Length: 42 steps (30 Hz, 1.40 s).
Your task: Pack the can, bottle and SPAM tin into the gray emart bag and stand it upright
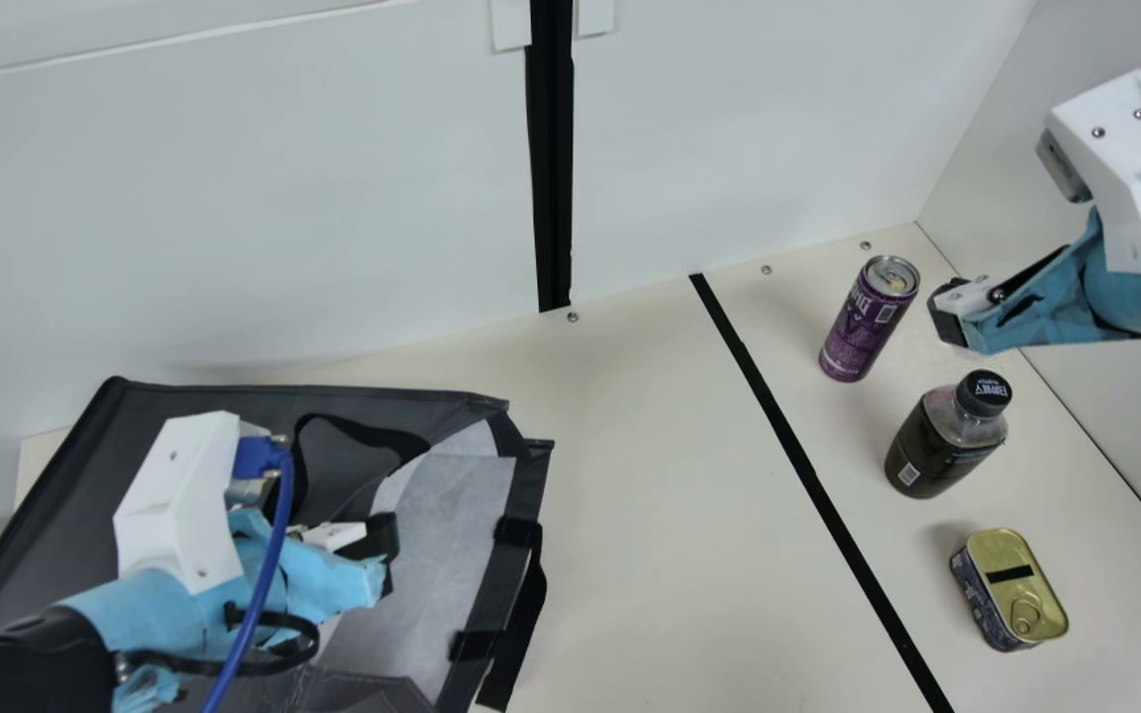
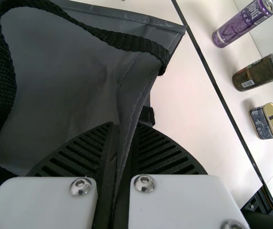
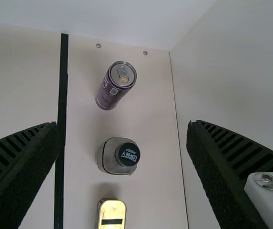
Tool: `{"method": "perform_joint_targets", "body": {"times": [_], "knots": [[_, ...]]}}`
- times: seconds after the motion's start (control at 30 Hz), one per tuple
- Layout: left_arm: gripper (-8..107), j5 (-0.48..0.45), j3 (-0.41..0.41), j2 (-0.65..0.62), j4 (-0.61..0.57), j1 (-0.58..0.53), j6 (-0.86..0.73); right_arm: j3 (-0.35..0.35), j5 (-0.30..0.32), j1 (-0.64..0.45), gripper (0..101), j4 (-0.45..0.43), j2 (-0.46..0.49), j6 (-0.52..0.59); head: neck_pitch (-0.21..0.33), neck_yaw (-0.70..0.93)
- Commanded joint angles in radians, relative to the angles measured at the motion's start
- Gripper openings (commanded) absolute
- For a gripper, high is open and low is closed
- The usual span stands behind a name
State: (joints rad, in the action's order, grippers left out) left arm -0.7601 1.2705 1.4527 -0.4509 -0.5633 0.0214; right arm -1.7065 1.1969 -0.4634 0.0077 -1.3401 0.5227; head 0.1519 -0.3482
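- The left pincer (image 2: 125, 125) is closed on a wall of the gray emart bag (image 1: 204, 394), the fabric pinched between its two ribbed fingers. The bag is dark gray with a pale lining (image 1: 452, 505) and black straps (image 1: 363, 436); its mouth appears to face the middle of the surface (image 1: 630, 515).
- A black line (image 1: 812, 481) runs along the surface between the bag and the three goods, so each must cross it leftward to be packed.
- The can (image 1: 863, 322) stands with its long axis upright, just left of the right arm's fingertips in the main view. It is purple, with a silver top and a shut tab. The right arm is plainly the nearer one and the likely picker.
- The bottle (image 1: 939, 451) stands upright too, lower in the main view than those fingertips: dark-bodied, clear-shouldered, black-capped. It would probably need a grip from above or around the body.
- The right pincer (image 3: 123, 126) is spread wide and holds nothing, with the can and bottle showing between its fingers in the wrist view.
- The SPAM tin (image 1: 1009, 591) sits farthest right, nearer the camera than the bottle, gold lid up with a pull ring (image 1: 1026, 614), its lid's long axis level with the surface.
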Motion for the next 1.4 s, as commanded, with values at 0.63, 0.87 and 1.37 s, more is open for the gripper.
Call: {"method": "perform_joint_targets", "body": {"times": [0.63, 0.87, 1.37], "knots": [[-8, 0.0, 0.0, 0.0, 0.0, 0.0, 0.0, -0.102, 0.023, -0.025, 95, 0.04, -0.205, -0.015, 0.023, -0.001], [-8, 0.0, 0.0, 0.0, 0.0, 0.0, 0.0, -0.119, 0.023, -0.042, 95, 0.088, -0.271, -0.021, 0.023, -0.001], [-8, 0.0, 0.0, 0.0, 0.0, 0.0, 0.0, -0.199, 0.023, -0.047, 95, 0.116, -0.424, -0.037, 0.023, -0.001]]}}
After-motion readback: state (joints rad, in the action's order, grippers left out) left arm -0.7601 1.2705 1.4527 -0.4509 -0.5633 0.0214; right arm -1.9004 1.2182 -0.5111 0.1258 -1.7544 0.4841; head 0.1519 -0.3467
